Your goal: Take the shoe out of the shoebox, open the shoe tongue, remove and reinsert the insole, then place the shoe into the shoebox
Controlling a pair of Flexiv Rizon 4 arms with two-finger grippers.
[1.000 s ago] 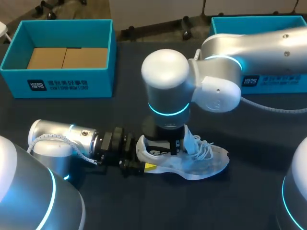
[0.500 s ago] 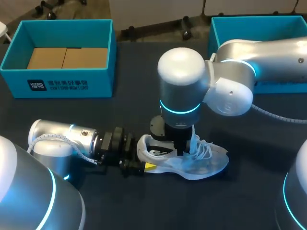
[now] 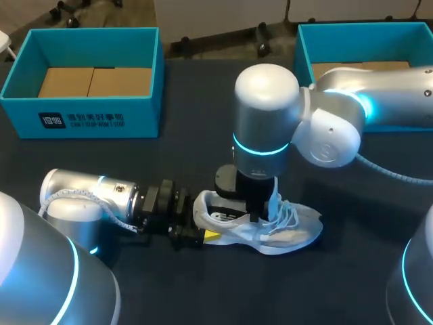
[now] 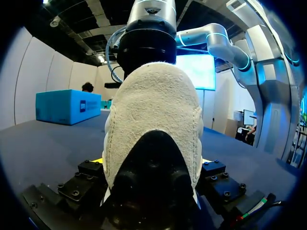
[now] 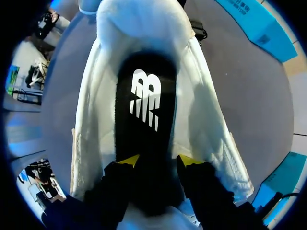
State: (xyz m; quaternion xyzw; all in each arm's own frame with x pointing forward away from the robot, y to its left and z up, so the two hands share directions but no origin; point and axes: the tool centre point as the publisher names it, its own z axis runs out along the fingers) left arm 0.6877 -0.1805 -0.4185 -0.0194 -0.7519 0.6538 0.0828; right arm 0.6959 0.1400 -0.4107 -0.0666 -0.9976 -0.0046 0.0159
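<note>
A white shoe [image 3: 294, 230] lies on its sole on the dark table, toe to the right. My left gripper [image 3: 193, 233] lies level at the heel; in the left wrist view the fuzzy heel [image 4: 153, 110] fills the space between its fingers, and the left gripper [image 4: 153, 163] is shut on it. My right gripper [image 3: 256, 215] points straight down into the shoe's mouth. In the right wrist view the black insole [image 5: 144, 110] with a white logo lies flat inside the shoe [image 5: 139, 28]. The right gripper [image 5: 158, 160] stands open just above the insole.
A blue shoebox [image 3: 88, 115] with brown cardboard on its floor stands at the back left. A second blue shoebox [image 3: 365, 27] is at the back right, half hidden by my right arm. Loose white laces [image 3: 287, 213] are piled over the shoe's middle.
My right gripper has gone from shut to open, and its arm has shifted right along the shoe. The left arm and the shoe have stayed put.
</note>
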